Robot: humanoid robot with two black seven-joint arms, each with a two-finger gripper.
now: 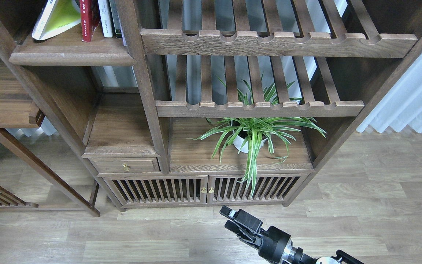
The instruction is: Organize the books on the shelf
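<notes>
Books [86, 18] on shelf [71, 58] | spine writing unreadable | right gripper [234, 222] low, possibly shut

Four books [86, 16] on the shelf [71, 55], one potted plant [249, 135], one gripper [233, 220].

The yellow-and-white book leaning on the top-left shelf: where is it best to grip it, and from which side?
Probably grip the yellow-and-white book by its lower front edge, coming from the open front of the shelf. It leans tilted, apart from the red book, so that edge seems free. Its top is cut off from view.
</notes>
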